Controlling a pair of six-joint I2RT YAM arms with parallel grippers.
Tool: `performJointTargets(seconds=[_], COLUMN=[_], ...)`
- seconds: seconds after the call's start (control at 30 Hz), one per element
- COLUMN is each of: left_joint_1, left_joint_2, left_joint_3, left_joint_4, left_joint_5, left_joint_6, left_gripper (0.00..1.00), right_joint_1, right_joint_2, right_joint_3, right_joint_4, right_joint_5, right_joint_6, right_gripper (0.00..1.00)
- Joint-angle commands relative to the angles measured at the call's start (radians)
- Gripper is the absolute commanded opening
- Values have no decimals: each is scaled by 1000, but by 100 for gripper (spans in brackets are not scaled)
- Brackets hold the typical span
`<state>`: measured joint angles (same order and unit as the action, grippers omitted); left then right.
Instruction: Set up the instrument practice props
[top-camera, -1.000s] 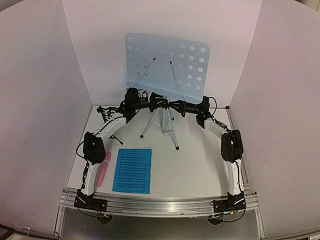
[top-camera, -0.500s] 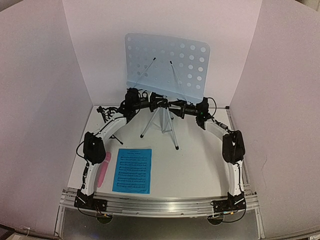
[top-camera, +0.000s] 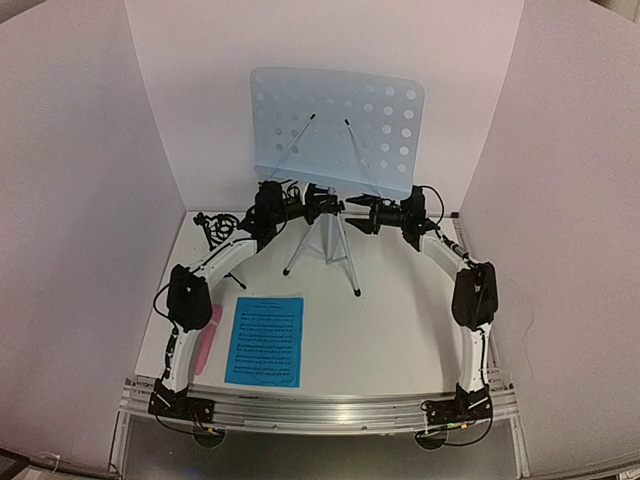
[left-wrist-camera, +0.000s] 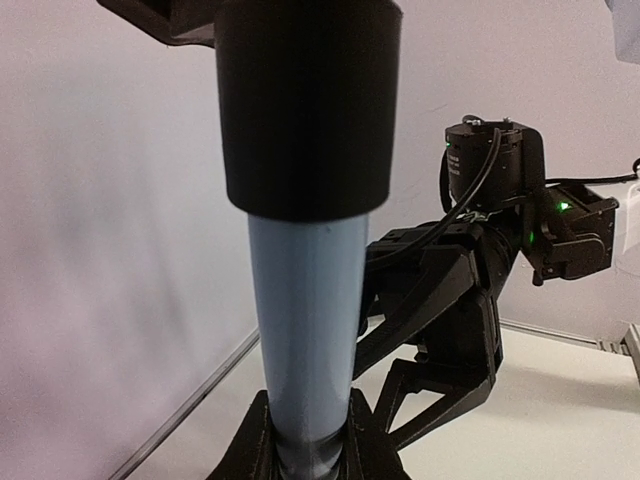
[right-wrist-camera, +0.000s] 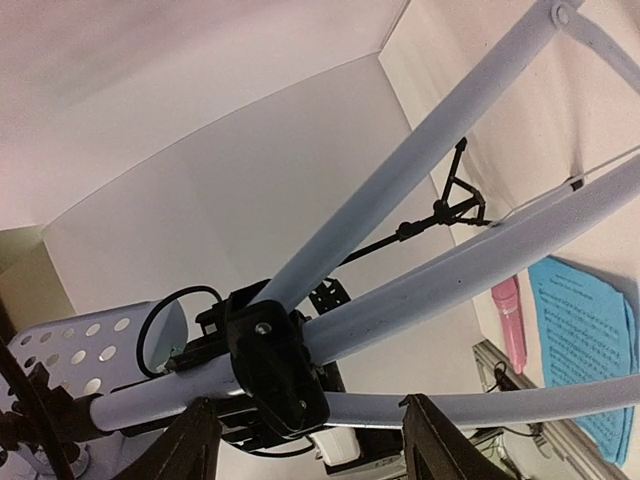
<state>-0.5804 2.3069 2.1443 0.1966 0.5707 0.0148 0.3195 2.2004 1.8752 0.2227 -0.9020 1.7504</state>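
Left gripper (top-camera: 322, 206): clamped on pole (left-wrist-camera: 305, 330) of music stand (top-camera: 335, 120), below black collar (left-wrist-camera: 308, 110). Right gripper (top-camera: 352, 207): jaws spread, empty, just beside pole. Stand upright, rear centre of table (top-camera: 400, 320). Likely light, top-heavy; tube smooth, probably slippery. Grip low on pole.

Nothing can be read anywhere. The bright-blue sheet-music page (top-camera: 264, 341) lying on the bench (top-camera: 390, 330) carries a short heading line above rows of printed staves, but all of it is too small and blurred to make out.
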Motion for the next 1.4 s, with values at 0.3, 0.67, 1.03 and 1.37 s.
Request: performJointTargets(seconds=[0.3,0.67,1.03,1.37], left_joint_1=[-34,-61,-72,-69], left_joint_2=[-91,-64,-65,-76], left_joint_3=[-162,-64,-91,-91], left_joint_4=[16,-162,-153,-166], left_joint_5=[-317,-431,-440,-360], left_joint_6=[-37,-53,-52,-12], left_gripper=[0,0,0,12], right_joint_1=[-61,-69,-69,-69], right_joint_2=[-183,-204,-214,-230], right_joint_3=[-108,-142,-145,-153], right_joint_4=[-157,-164,-164,-164], right_joint_5=[96,104,105,110], right_joint_6=[-298,-353,-375,-390], right_gripper=[62,63,65,68])
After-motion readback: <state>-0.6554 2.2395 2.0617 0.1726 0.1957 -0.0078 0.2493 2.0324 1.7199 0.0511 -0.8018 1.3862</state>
